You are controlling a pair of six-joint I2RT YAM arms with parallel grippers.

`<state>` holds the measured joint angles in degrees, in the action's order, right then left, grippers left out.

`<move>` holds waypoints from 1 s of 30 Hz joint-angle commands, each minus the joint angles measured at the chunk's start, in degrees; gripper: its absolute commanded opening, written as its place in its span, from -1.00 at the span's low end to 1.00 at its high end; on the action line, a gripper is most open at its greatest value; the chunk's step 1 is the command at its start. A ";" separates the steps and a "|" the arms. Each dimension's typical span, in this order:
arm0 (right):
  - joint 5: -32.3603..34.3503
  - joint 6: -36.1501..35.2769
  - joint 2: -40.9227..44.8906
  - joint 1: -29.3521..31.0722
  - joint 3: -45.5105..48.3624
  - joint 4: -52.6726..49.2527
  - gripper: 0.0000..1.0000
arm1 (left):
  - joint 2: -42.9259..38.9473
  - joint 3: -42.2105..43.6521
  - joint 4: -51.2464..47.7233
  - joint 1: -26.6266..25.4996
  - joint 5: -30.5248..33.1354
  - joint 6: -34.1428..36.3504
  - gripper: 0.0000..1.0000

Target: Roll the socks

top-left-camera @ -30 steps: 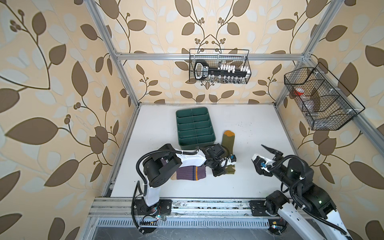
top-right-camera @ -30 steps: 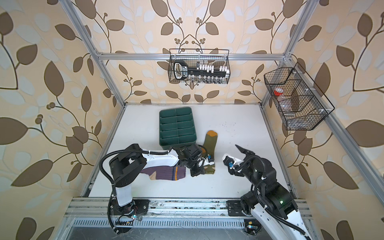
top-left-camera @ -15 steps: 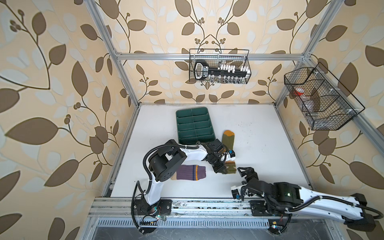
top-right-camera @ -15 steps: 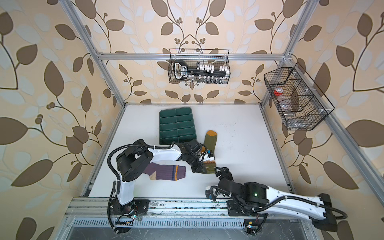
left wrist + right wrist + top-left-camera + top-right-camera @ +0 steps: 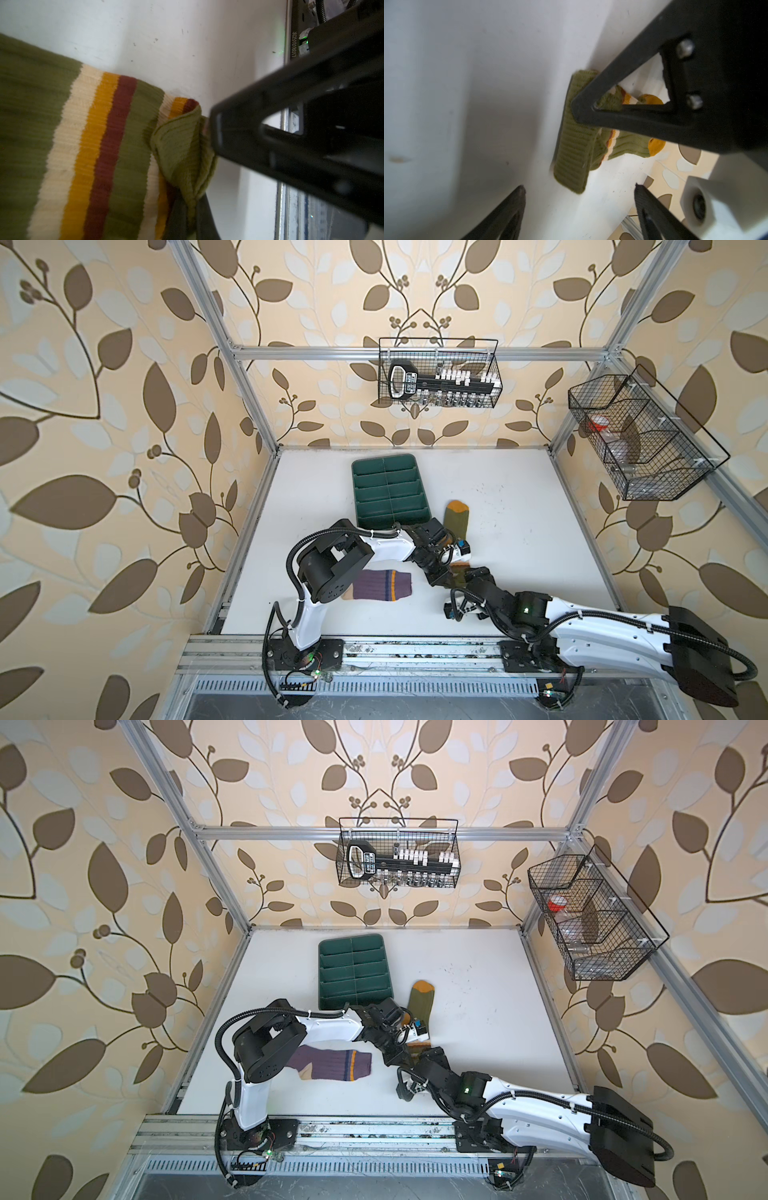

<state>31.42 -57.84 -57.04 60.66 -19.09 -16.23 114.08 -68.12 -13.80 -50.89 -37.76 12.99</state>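
Note:
The olive green sock lies beside the tray, mustard toe toward the back wall; its striped cuff end is folded over. My left gripper is shut on a fold of that cuff. My right gripper stands open just in front of the cuff, close beside the left gripper, with nothing between its fingers. The purple sock lies flat near the front, partly hidden under the left arm.
A dark green divided tray sits toward the back of the white table, touching distance from the olive sock. Wire baskets hang on the back wall and the right wall. The metal front rail borders the table.
My right arm has swung from the right side down across the front, bringing its open gripper up to the olive cuff. The left gripper has stayed shut on the cuff, shifting slightly.

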 commanded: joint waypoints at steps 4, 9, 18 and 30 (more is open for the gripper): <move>-6.57 -1.58 -5.82 -2.51 -1.69 6.58 0.46 | 0.70 0.08 -1.14 0.21 -1.53 -0.24 -1.00; -7.99 -0.61 -9.48 -3.11 -2.18 7.79 0.32 | 0.36 0.26 -1.48 0.18 -0.78 0.56 -1.00; -11.02 -0.16 -12.88 -3.69 -1.86 7.30 -0.38 | -1.59 0.79 -0.48 0.23 -0.74 0.37 -1.00; -19.78 0.56 -14.13 -5.43 -3.73 -1.30 -1.00 | -13.47 6.58 7.91 0.26 3.36 -2.44 -0.17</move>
<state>19.79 -57.28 -70.63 55.92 -23.05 -9.28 107.48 -62.76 -10.37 -50.92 -36.07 11.07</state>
